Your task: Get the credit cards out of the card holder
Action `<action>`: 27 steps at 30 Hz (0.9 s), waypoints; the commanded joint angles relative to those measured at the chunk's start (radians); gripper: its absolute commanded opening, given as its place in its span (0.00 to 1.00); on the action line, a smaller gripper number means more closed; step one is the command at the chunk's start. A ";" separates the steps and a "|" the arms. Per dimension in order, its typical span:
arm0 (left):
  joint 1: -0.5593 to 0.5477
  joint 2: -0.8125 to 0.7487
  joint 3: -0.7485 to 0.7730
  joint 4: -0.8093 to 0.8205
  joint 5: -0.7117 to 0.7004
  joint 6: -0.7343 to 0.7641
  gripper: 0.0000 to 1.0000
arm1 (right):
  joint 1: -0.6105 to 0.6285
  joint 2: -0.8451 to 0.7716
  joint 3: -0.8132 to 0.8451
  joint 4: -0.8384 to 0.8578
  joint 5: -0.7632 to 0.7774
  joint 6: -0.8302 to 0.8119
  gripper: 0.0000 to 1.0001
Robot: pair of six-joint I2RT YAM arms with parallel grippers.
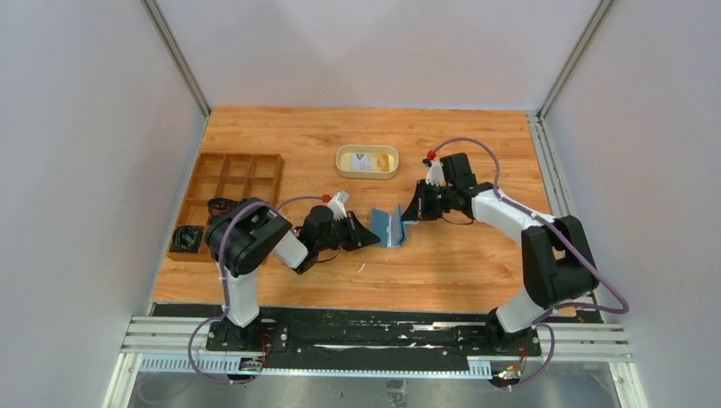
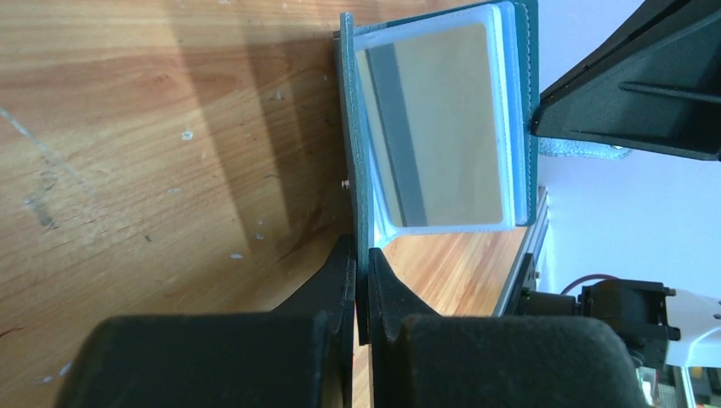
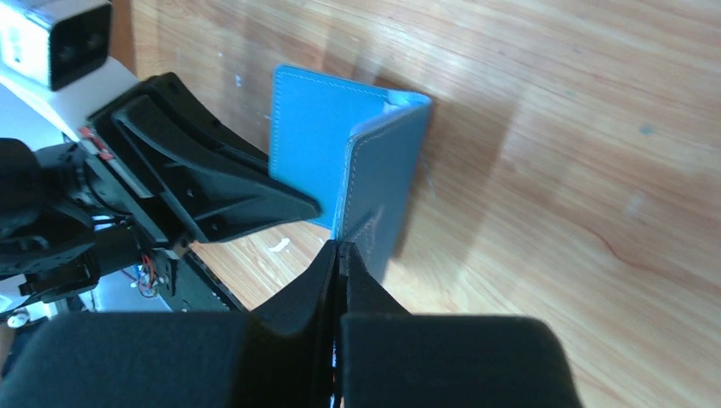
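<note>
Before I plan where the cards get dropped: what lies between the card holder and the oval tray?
Nothing: the top view shows only bare wooden table between the card holder and the oval tray.

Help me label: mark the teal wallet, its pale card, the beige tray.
Teal fold wallet (image 1: 391, 226): top view, upright cover.
Pale flat card (image 2: 434, 127): left wrist view, face.
Oval beige tray (image 1: 366, 175): top view, near wall.

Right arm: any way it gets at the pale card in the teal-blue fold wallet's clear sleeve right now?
Probably not. The right gripper is shut on one cover of the teal-blue fold wallet, the left gripper on the other; the pale rectangular card sits sleeved between them.
</note>
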 commanded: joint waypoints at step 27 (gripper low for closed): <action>-0.003 0.016 -0.055 0.033 -0.029 0.020 0.00 | 0.006 -0.177 -0.048 -0.119 0.341 -0.086 0.52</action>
